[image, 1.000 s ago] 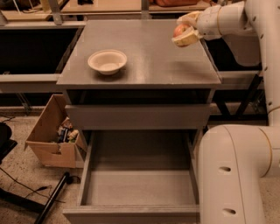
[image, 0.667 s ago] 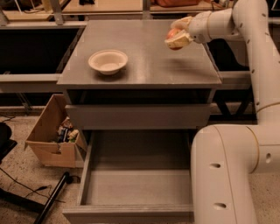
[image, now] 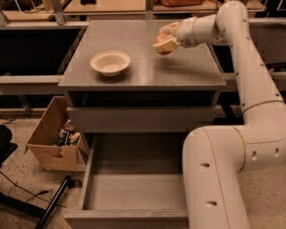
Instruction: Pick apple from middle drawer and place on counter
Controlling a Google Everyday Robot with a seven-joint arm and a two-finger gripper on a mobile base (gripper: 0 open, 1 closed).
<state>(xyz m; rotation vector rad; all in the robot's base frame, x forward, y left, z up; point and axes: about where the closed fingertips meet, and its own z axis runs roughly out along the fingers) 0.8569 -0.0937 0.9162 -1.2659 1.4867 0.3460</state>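
My gripper [image: 163,44] is over the right middle of the grey counter [image: 143,71] and is shut on the apple [image: 162,49], whose red skin shows between and below the cream fingers. The apple hangs a little above the counter surface and casts a shadow to its right. The middle drawer [image: 134,192] stands pulled open below the cabinet front, with its grey floor bare. The white arm reaches from the lower right up and over the counter's right edge.
A cream bowl [image: 110,62] sits on the left half of the counter. A shallower shut drawer front [image: 140,118] is above the open drawer. An open cardboard box [image: 56,138] with small items stands on the floor left of the cabinet. Wooden benches [image: 111,6] run behind.
The gripper with the apple has moved left, from over the counter's right rear part to over its right middle, and has come lower toward the surface.
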